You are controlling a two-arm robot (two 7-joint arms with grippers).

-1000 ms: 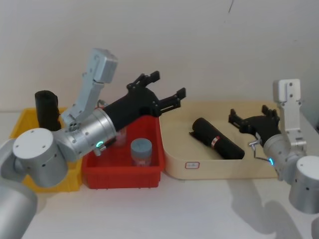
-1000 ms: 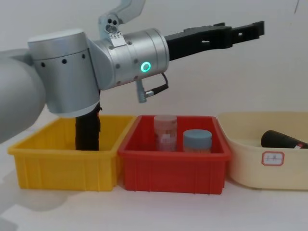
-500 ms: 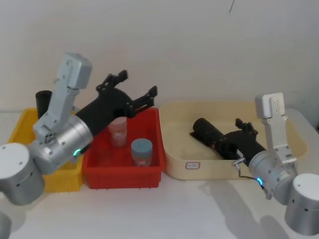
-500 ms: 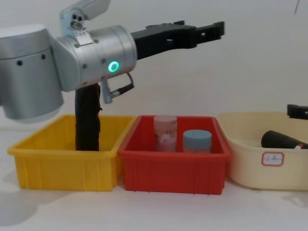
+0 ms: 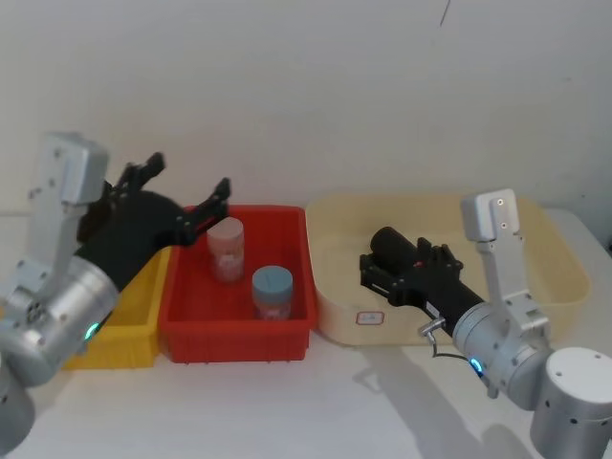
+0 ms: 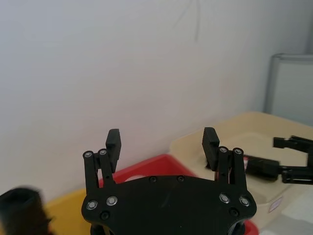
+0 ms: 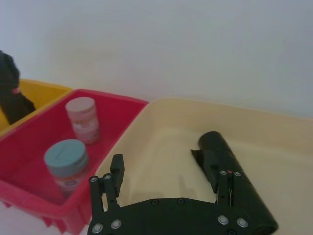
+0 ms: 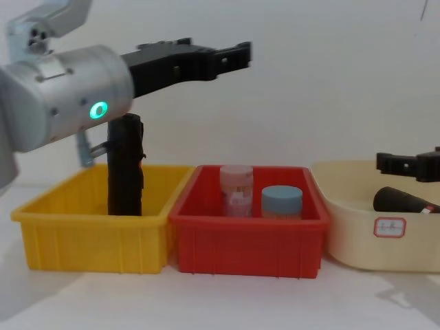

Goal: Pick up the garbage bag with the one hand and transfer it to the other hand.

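Note:
The garbage bag (image 8: 126, 165), a tight black roll, stands upright in the yellow bin (image 8: 89, 234). It also shows dark and blurred in the left wrist view (image 6: 19, 208) and at the edge of the right wrist view (image 7: 10, 90). My left gripper (image 8: 220, 55) (image 5: 182, 182) (image 6: 162, 137), on the silver wrist with the green light, is open and empty. It hovers higher than the roll's top, fingers pointing over the red bin. My right gripper (image 5: 394, 273) (image 7: 170, 171) (image 8: 395, 163) is open, low over the cream tray, beside a second black roll (image 7: 225, 156).
The red bin (image 5: 296, 249) holds a pink-capped jar (image 5: 227, 249) and a blue-lidded jar (image 5: 272, 292). The cream tray (image 5: 555, 249) on the right holds the second black roll (image 5: 387, 244) lying down, with a loose flap. White table in front, white wall behind.
My left arm has swung left and drawn back, from above the red bin toward the yellow bin. My right gripper has advanced leftward into the cream tray, up to the lying roll.

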